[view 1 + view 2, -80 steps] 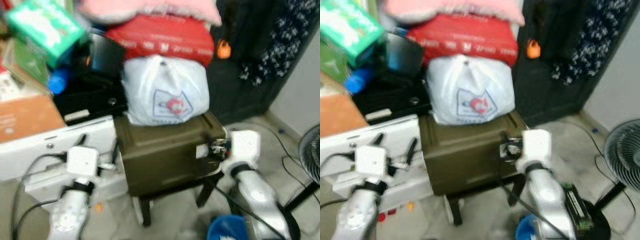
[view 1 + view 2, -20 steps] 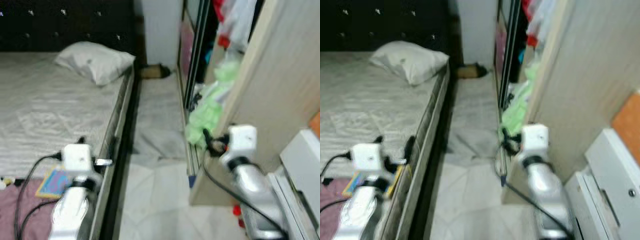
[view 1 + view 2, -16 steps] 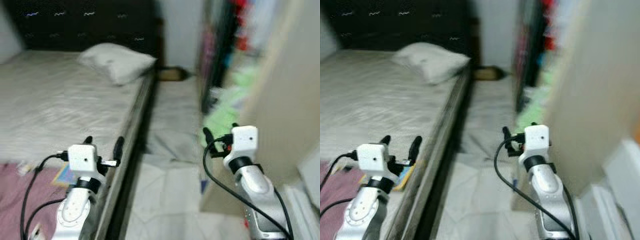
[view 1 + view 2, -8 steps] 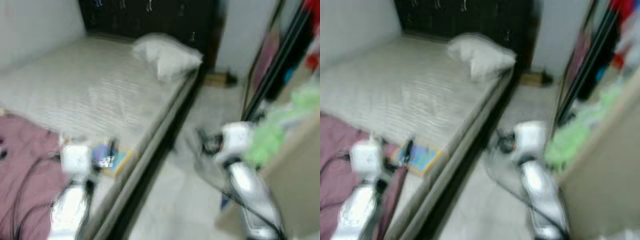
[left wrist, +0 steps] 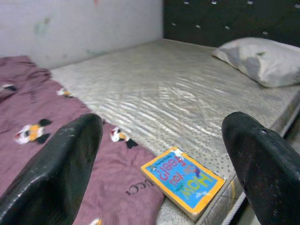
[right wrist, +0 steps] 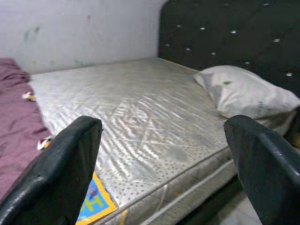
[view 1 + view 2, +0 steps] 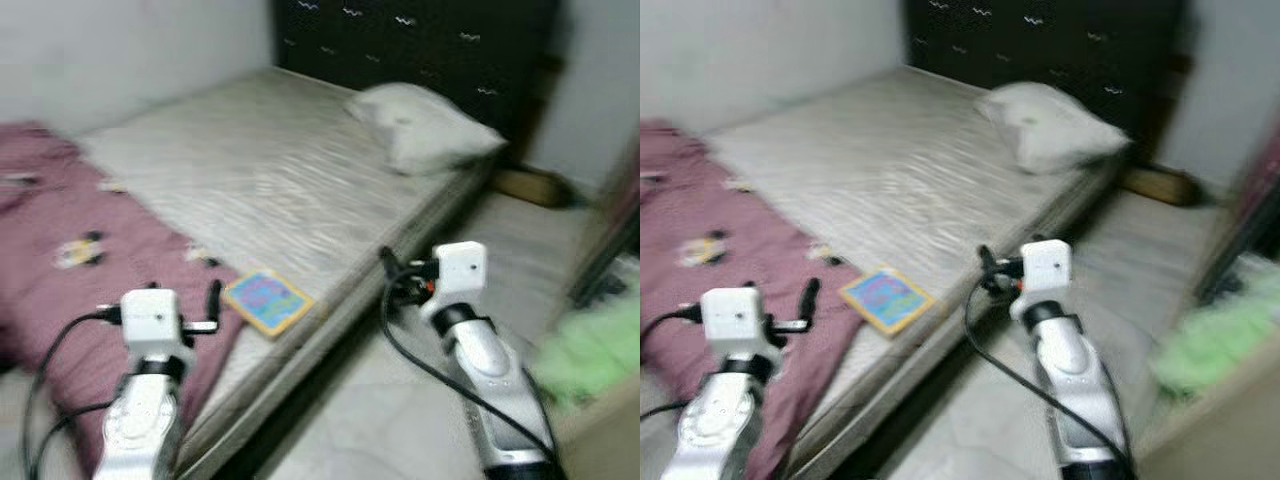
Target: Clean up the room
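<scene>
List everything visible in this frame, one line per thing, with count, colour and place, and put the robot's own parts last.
mattress: one, pale grey quilted, bare, along the wall.
pillow: one, off-white, at the head of the mattress by the headboard.
headboard: one, black tufted, behind the pillow.
blanket: one, maroon with small cartoon prints, spread over the foot end.
book: one, blue cover with orange border, flat near the mattress edge beside the blanket.
green pile: one, light green, blurred, by the beige cabinet to the robot's right.
left pincer: one, black fingers open, over the blanket.
right pincer: one, black fingers open, beside the bed edge.
</scene>
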Tool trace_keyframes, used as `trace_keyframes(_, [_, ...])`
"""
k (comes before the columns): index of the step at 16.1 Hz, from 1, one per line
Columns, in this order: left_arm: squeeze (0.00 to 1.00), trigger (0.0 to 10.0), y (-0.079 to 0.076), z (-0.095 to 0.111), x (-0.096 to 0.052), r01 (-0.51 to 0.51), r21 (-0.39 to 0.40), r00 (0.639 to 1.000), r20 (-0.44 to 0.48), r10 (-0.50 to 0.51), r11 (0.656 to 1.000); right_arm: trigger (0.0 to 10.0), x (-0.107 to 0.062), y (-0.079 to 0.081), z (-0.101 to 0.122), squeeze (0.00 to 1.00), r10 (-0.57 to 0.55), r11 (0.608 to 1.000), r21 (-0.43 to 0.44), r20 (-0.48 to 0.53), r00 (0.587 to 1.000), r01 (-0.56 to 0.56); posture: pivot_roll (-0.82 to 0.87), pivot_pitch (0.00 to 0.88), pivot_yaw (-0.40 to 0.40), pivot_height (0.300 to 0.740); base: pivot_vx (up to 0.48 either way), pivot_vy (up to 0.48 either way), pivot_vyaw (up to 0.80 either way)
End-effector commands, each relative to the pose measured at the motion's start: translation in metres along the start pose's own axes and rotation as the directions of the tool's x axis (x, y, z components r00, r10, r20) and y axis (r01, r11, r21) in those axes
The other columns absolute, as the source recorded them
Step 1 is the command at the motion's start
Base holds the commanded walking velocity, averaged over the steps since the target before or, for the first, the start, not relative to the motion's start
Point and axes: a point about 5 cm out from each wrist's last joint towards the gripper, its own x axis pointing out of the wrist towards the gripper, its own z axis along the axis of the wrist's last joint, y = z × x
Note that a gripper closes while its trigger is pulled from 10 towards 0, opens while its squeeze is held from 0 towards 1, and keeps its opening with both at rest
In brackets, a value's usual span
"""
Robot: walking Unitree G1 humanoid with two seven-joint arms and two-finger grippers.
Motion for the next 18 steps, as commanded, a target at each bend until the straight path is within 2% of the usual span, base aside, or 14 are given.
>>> trace_keyframes(1, [0.00, 10.0, 0.0014, 0.0033, 0.0013, 0.009, 0.013, 1.000, 0.007, -0.009, 1.000, 10.0, 0.0017, -0.0009, -0.0001, 0.00, -0.008, 1.000, 0.006, 0.001, 1.000, 0.008, -0.06, 0.008, -0.002, 0.740, 0.000, 0.000, 0.80])
trace_keyframes(18, [0.00, 10.0, -0.0015, 0.0050, 0.0040, 0.039, 0.024, 0.999, 0.006, -0.039, 0.999, 10.0, 0.0034, 0.0022, 0.0007, 0.00, 0.008, 1.000, 0.012, 0.013, 1.000, -0.008, -0.05, 0.010, -0.002, 0.740, 0.000, 0.000, 0.80])
